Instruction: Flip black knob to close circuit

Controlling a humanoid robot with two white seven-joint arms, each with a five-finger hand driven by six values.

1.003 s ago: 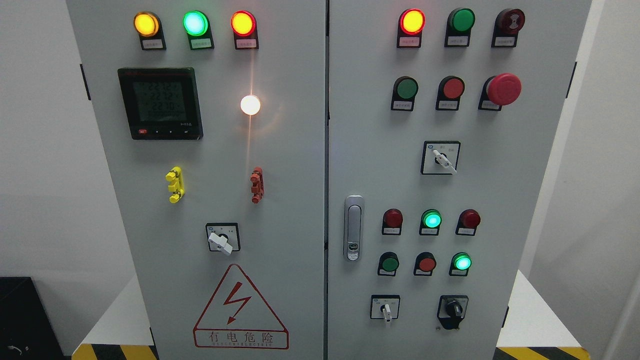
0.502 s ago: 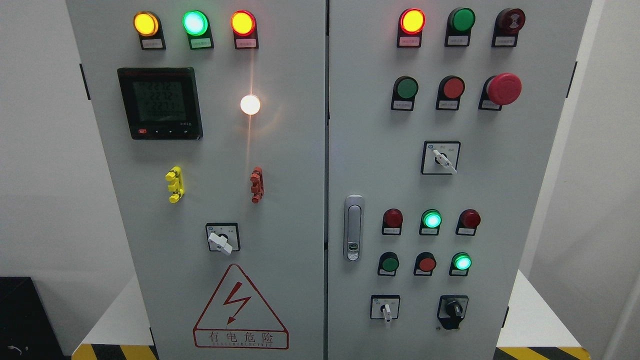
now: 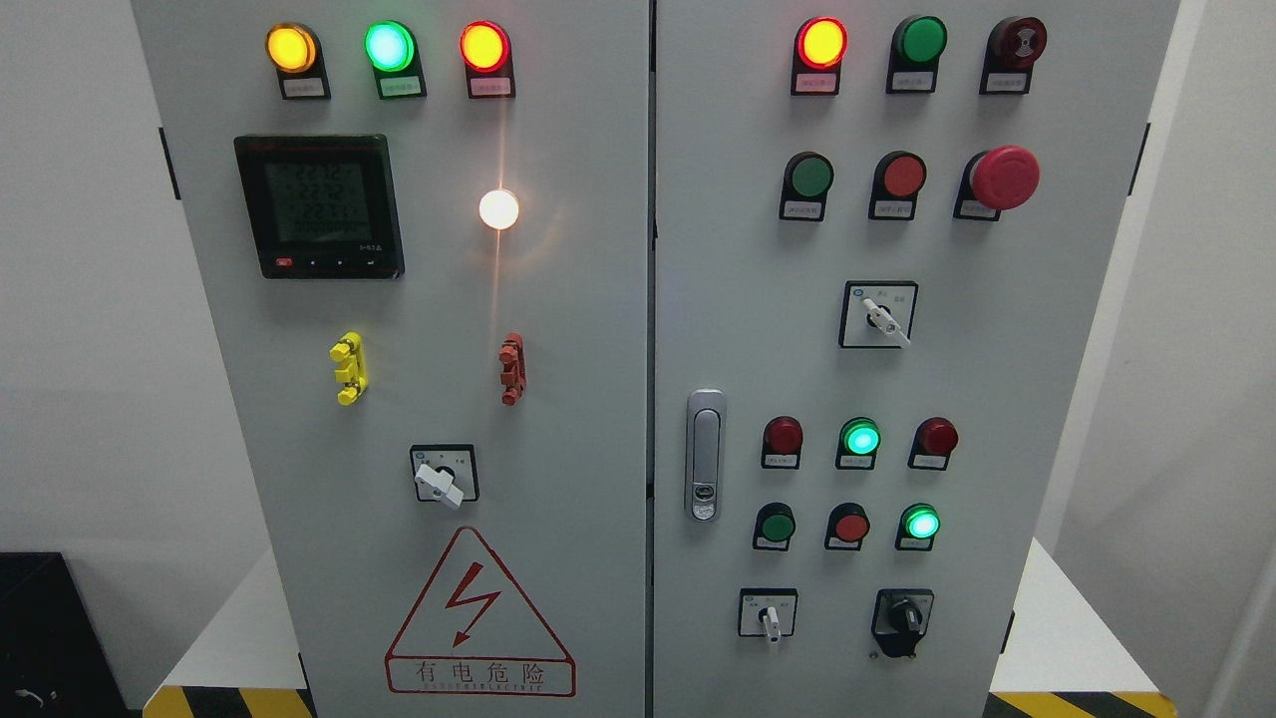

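Neither robot hand is in frame, so their state can't be told; nothing is on the black knob [image 3: 905, 617] yet. The knob sits at the lower right of the right cabinet door, just right of the small white-lever selector [image 3: 769, 617] and below the lit green lamp [image 3: 921, 523]. Main risk is wrong-target contact: the white-lever selector is the knob's close neighbour, and the red pushbutton [image 3: 850, 526] and green pushbutton [image 3: 776, 526] sit in the row just above it, so a wide or high approach could bump them. Second risk is a slip on the short grip bar or turning it the wrong way, since its label is too small to read. The knob's grip bar looks close to vertical, long axis up-down, tip perhaps tilted slightly left; hard to be sure at this size.
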